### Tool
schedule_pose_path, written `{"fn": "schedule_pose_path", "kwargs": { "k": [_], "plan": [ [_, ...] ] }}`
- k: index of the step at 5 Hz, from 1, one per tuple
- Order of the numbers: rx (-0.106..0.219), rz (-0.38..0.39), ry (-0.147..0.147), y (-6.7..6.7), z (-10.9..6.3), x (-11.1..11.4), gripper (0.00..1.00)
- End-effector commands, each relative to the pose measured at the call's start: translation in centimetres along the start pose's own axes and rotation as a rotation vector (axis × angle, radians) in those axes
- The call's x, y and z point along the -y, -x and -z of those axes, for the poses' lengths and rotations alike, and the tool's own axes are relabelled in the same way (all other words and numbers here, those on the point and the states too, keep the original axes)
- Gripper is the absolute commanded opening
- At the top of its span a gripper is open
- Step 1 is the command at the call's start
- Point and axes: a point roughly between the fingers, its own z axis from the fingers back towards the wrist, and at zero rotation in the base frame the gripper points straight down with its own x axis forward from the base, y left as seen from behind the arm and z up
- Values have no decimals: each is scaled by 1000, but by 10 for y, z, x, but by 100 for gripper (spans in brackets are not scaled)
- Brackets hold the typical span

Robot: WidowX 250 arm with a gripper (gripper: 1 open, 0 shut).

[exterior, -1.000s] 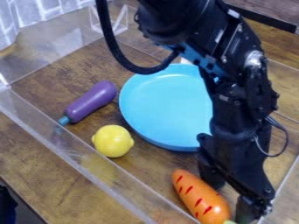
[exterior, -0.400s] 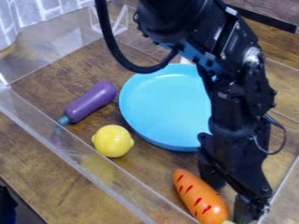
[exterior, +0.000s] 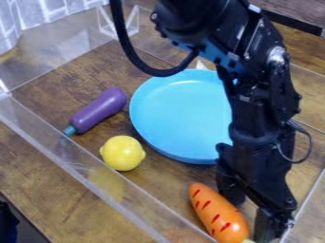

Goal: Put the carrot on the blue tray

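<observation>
**Pincer down beside the carrot, jaws spread for the pick**

The pincer [exterior: 269, 224] points almost straight down at the lower right, its jaws spread and gripping nothing, though the frame edge hides the fingertips, so contact is hard to judge. Just to its left lies the carrot [exterior: 218, 214], flat on the wooden table [exterior: 76, 85] and placed for a grab. Up and left sits the blue tray [exterior: 178, 114], bare, the likely drop spot. Farther left rest the lemon [exterior: 122, 152] and eggplant [exterior: 98, 110], clear of the path.
</observation>
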Motion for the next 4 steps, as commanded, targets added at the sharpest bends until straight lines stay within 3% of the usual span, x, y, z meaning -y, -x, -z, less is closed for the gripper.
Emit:
{"fn": "schedule_pose_path", "kwargs": {
  "k": [1, 3, 4],
  "plan": [
    [-38, 3, 8, 3, 8, -4, 100],
    [-56, 17, 19, 0, 7, -9, 100],
    [-78, 82, 26, -3, 8, -10, 100]
  ]
}}
